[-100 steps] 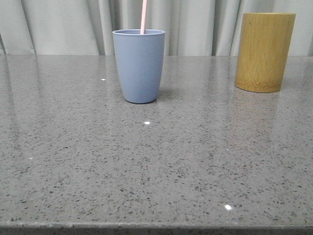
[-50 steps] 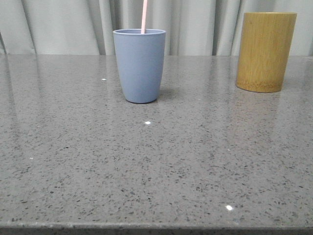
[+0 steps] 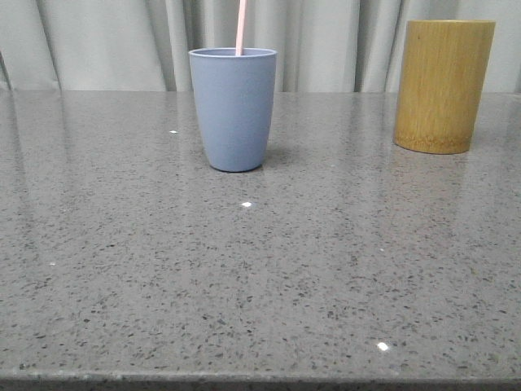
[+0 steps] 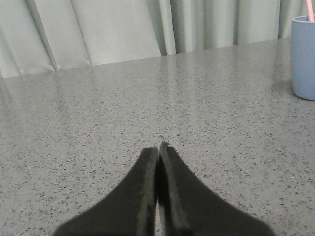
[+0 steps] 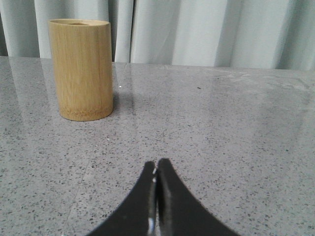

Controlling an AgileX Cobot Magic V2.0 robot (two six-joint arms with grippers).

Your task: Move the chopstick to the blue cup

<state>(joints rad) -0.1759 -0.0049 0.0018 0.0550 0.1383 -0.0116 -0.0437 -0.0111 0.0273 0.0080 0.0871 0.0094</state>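
The chopstick (image 3: 240, 27) stands inside the blue cup (image 3: 233, 108), rising out of its mouth near the middle of the rim and running off the upper edge of the front view, so its top end is cut off and its lower part is hidden by the cup wall. The blue cup sits upright on the speckled grey tabletop (image 3: 260, 269), toward the back and left of centre, with a bamboo cylinder (image 3: 443, 85) standing well apart to its right. A pale curtain (image 3: 106, 45) hangs behind the tabletop's far edge. In the left wrist view the left gripper (image 4: 158, 147) hangs low above bare tabletop, its dark fingers (image 4: 142, 187) pressed together with nothing between them; the blue cup is cropped by the frame edge there, with just a sliver of the pink stick visible above its rim. In the right wrist view the right gripper (image 5: 156, 164) likewise has its fingers (image 5: 170, 196) pressed together on nothing, facing the bamboo cylinder, whose interior cannot be made out from this low angle.
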